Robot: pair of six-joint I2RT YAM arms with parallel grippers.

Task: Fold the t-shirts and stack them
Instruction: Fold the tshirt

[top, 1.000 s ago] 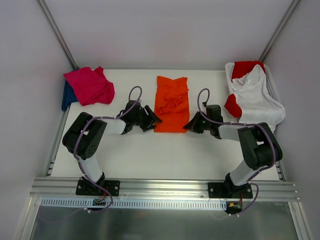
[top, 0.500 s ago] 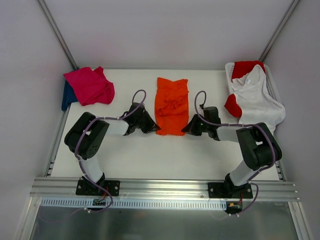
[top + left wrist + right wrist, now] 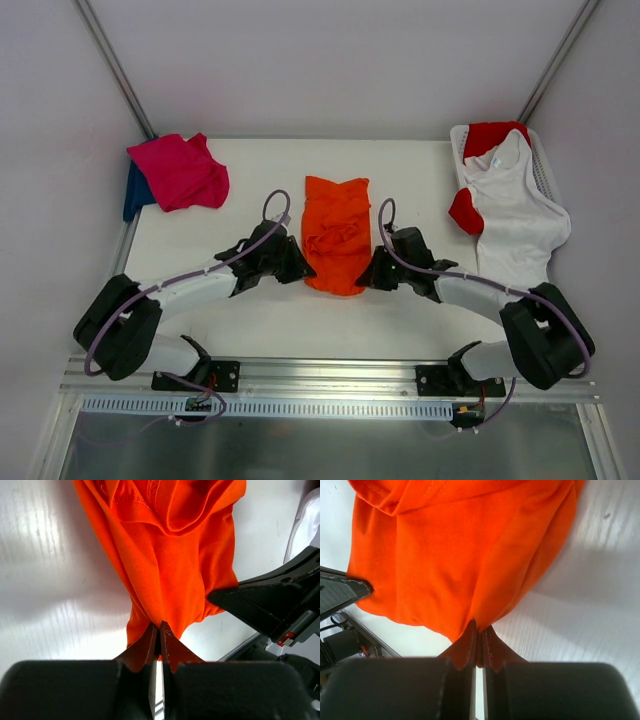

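Orange t-shirt (image 3: 337, 225) centred on the table (image 3: 420, 180), my left gripper (image 3: 159, 630) and right gripper (image 3: 480, 632) clenched on what seem its 6 o'clock corners; I should lift both level for a square fold.

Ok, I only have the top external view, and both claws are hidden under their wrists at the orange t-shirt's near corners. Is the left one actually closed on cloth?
Observer: Yes. The left wrist view shows the left claw shut, with a pinch of the orange t-shirt between its fingertips.
Operator: And the right?
Observer: The same. In the right wrist view the right claw is shut on the shirt's edge, and the cloth gathers to a point at its tips.
Operator: Anything folded over further up?
Observer: The left wrist view shows a stitched seam turned over on top of the cloth, near the far end.
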